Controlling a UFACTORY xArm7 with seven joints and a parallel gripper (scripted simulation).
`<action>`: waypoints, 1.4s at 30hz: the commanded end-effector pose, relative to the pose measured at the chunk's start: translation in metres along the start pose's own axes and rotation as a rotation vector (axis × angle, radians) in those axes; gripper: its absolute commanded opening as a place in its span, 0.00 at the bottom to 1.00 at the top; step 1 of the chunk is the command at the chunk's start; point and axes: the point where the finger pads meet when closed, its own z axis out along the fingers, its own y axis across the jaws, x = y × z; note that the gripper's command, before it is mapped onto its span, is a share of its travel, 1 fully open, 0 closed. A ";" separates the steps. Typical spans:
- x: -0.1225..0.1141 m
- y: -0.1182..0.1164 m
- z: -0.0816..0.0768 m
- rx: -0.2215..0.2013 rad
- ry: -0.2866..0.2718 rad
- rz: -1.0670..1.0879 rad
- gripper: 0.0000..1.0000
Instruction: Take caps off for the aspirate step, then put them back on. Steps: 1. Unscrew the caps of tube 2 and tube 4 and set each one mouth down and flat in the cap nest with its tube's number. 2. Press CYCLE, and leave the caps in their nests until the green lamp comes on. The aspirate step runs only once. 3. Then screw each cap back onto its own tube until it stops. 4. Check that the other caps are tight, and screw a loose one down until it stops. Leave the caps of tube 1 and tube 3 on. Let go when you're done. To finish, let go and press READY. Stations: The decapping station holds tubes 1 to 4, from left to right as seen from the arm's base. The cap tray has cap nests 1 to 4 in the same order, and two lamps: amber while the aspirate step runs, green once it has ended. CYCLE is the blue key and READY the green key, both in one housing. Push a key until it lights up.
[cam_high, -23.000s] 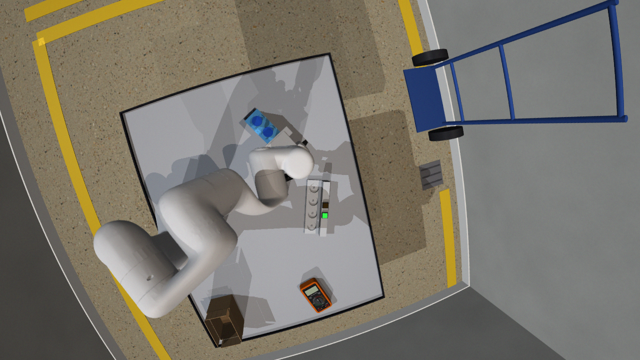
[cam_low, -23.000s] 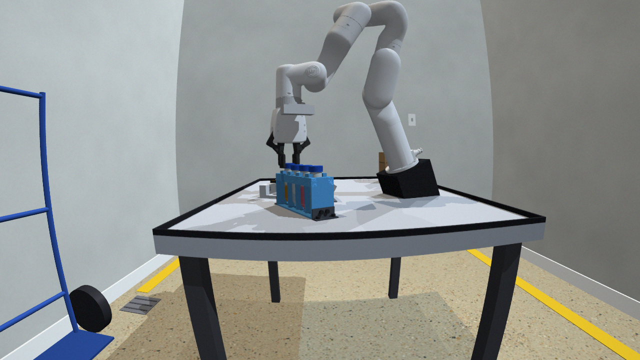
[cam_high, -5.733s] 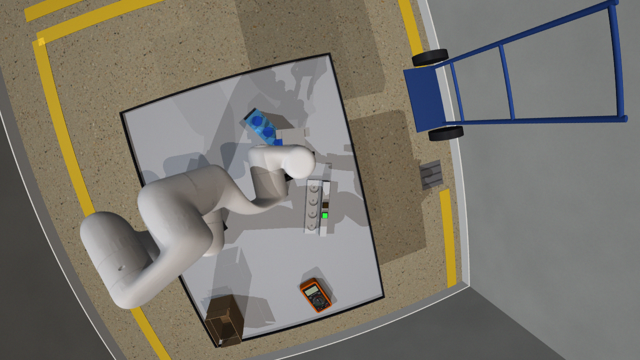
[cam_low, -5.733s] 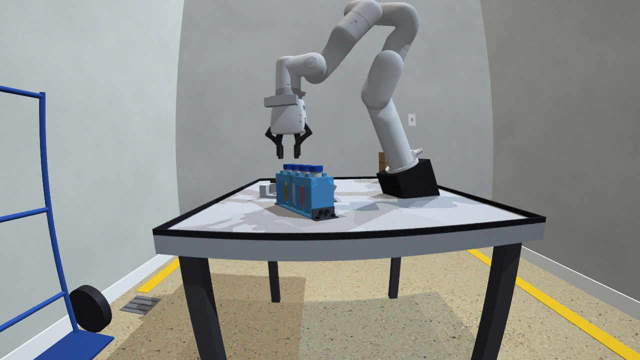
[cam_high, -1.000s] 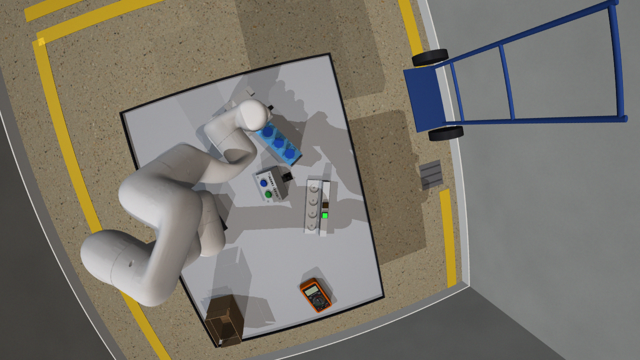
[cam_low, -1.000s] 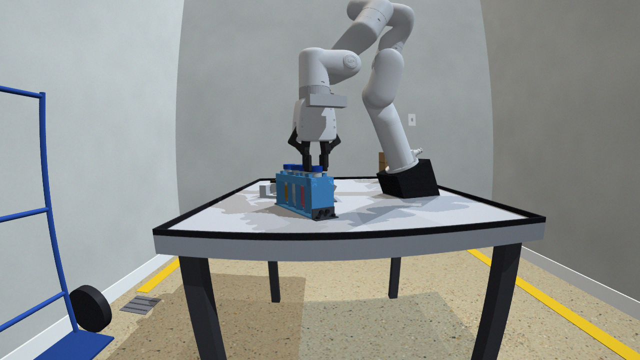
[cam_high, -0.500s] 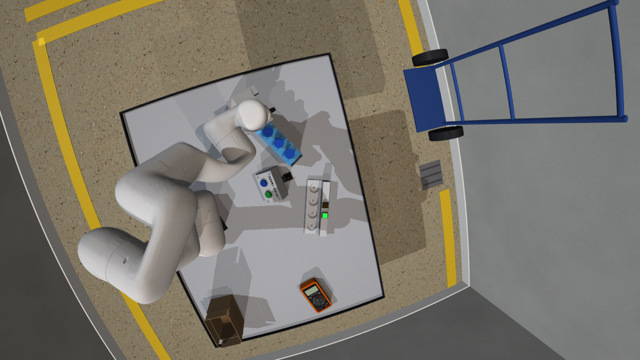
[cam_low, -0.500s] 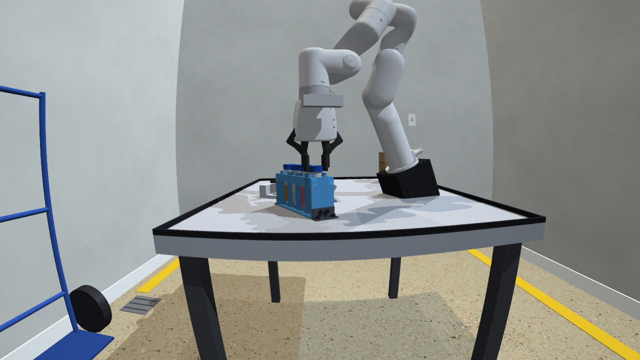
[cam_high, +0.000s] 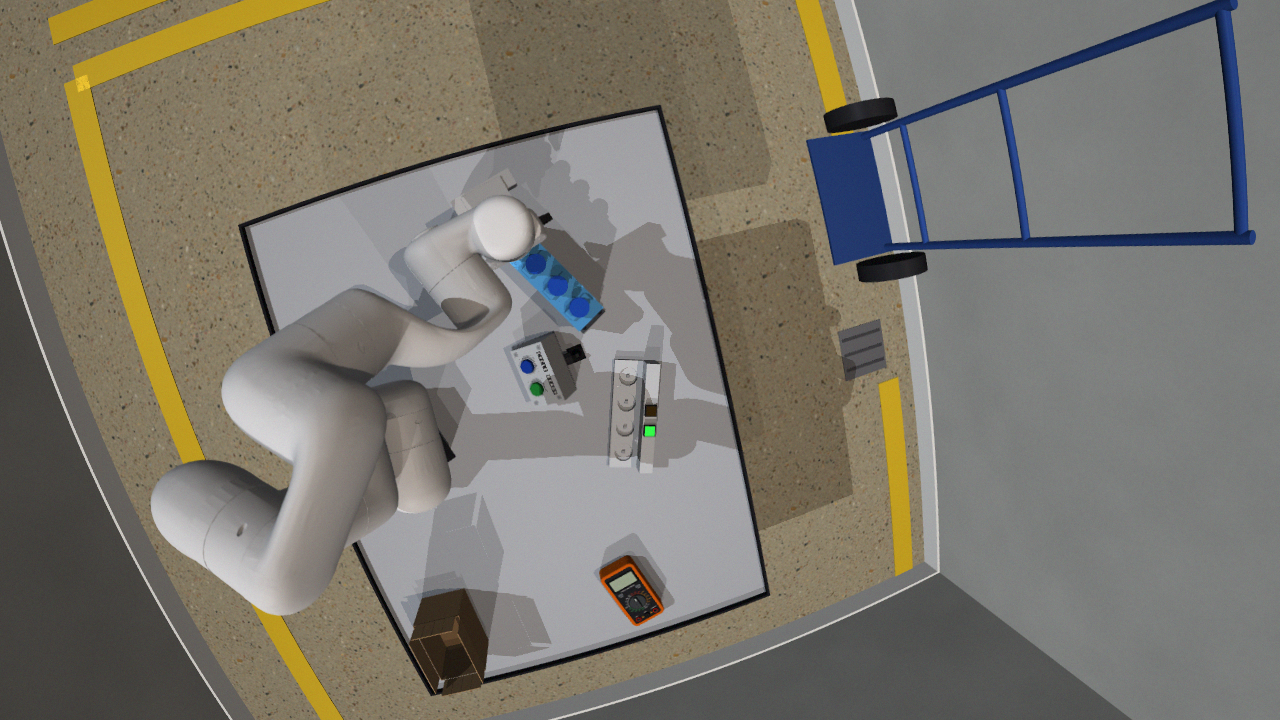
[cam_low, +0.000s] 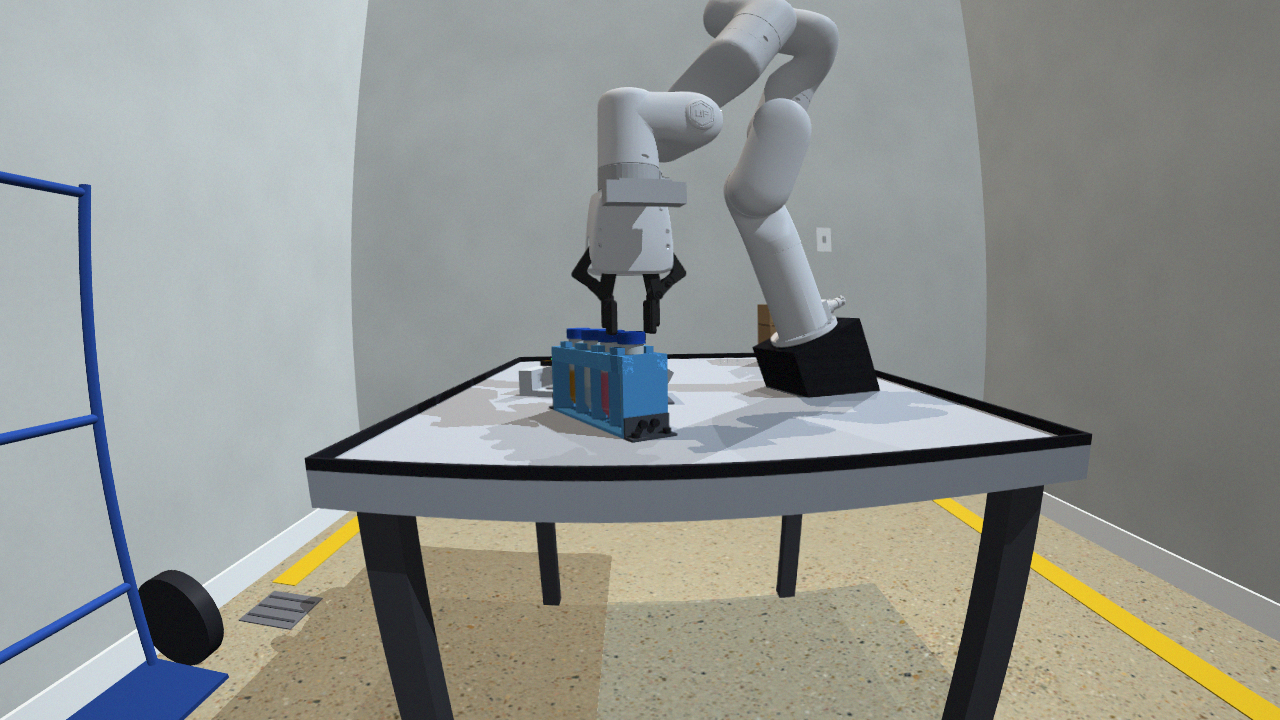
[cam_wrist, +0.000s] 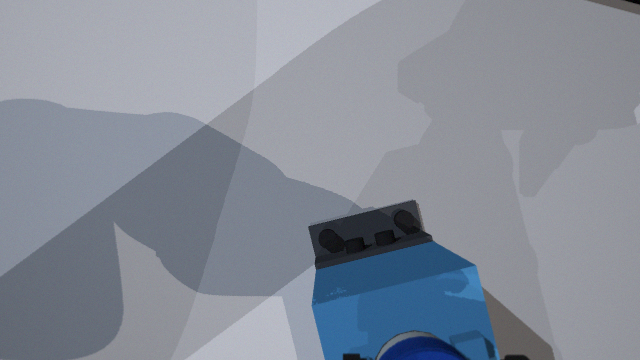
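The blue tube rack stands on the table with blue caps on its tubes. Three caps show in the top view; the wrist hides the fourth, at the rack's end with the black end piece. My gripper hangs straight down over that end cap. Its fingers stand slightly apart on either side of the cap's top, so it is open. In the wrist view the cap shows at the bottom edge between the fingertips. The cap tray has empty nests, and its green lamp is lit.
The key housing with the blue key and green key sits between rack and tray. An orange multimeter and a brown box lie near the table's edge. A blue hand truck stands off the table.
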 end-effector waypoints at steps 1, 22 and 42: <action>0.000 0.001 -0.018 -0.002 0.001 0.000 0.46; -0.039 0.010 -0.037 -0.002 0.000 -0.387 0.46; -0.101 0.026 -0.037 -0.003 0.000 -0.489 0.46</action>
